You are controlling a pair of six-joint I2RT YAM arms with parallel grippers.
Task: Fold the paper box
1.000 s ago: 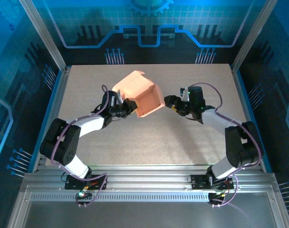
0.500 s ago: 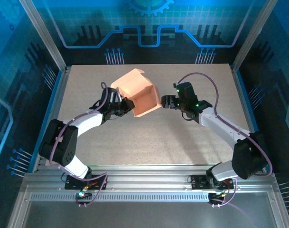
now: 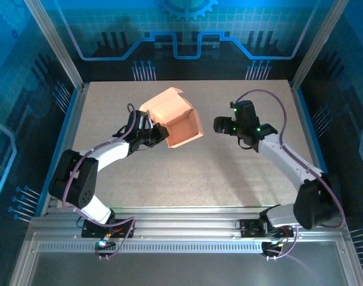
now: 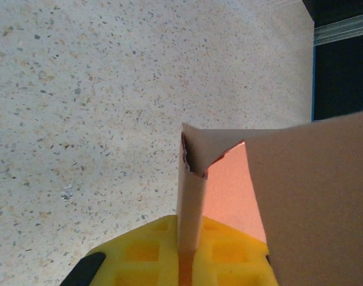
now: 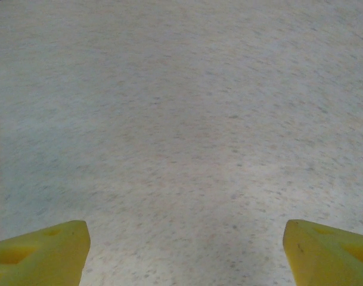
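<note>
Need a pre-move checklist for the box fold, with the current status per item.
1. Grip: left tool shut on a panel edge of the paper box: ok.
2. Free arm: right tool open, jaws empty: ok.
3. Clearance: right tool apart from the paper box, a gap between them: ok.
4. Fold complete: not ok, a flap stands out at the far end.
5. Box bottom off the table: cannot tell.
</note>
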